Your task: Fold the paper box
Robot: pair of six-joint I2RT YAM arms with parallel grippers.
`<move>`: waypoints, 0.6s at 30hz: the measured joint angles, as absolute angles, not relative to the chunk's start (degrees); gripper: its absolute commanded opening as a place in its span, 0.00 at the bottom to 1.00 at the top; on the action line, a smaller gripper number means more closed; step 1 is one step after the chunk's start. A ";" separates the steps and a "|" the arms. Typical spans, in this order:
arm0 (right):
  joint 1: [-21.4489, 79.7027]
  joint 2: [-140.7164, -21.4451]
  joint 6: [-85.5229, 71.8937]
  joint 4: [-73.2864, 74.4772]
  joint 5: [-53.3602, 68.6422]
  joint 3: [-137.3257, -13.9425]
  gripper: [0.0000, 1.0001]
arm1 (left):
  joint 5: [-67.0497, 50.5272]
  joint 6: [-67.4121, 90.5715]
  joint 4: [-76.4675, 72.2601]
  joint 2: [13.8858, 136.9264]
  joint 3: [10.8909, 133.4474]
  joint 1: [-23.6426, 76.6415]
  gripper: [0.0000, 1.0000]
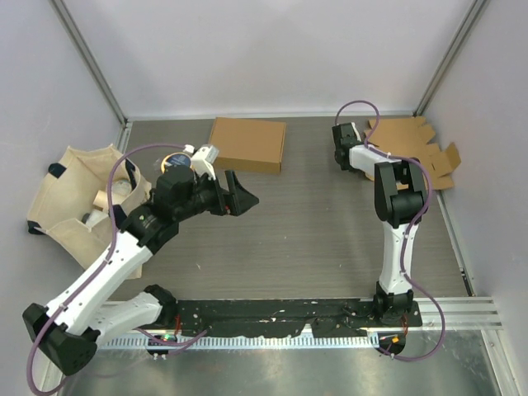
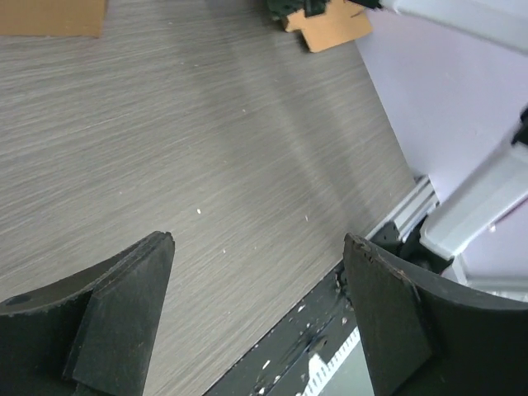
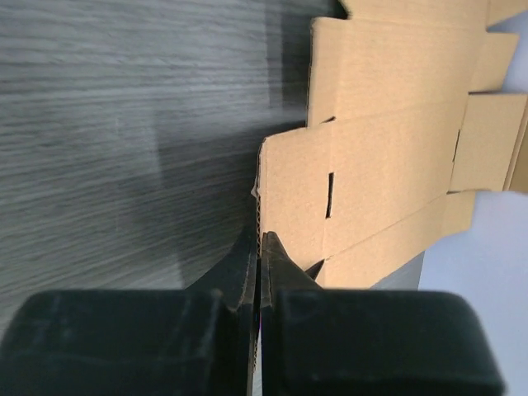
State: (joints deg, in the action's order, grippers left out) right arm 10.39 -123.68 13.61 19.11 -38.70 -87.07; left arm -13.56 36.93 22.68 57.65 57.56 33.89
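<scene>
The paper box is a flat brown cardboard blank (image 1: 417, 148) with flaps and slots, lying at the back right of the table. In the right wrist view its corrugated edge (image 3: 262, 198) runs straight into my right gripper (image 3: 261, 239), which is shut on that edge. From above, the right gripper (image 1: 346, 157) sits at the blank's left side. My left gripper (image 1: 239, 195) hovers over the middle left of the table, open, with only bare wood grain between its fingers (image 2: 132, 305). The blank's corner (image 2: 330, 29) shows far off in the left wrist view.
A folded brown cardboard box (image 1: 247, 144) lies at the back centre. A beige cloth bag (image 1: 78, 206) with rolls inside sits at the left. Grey walls close in the table; a black base rail (image 1: 272, 318) runs along the near edge.
</scene>
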 measured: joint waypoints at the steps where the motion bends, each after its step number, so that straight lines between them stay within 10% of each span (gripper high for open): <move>1: 10.44 -123.92 12.95 19.73 -39.09 -87.24 0.01 | -13.45 36.18 22.00 55.92 56.36 34.63 0.91; 9: 14.48 -119.63 -6.28 35.88 -39.07 -95.77 0.01 | -10.66 31.22 7.31 52.38 41.19 38.65 0.96; 18: 17.78 -80.53 -48.21 42.13 -17.37 -94.96 0.01 | -11.53 21.58 -1.93 54.87 42.00 38.68 1.00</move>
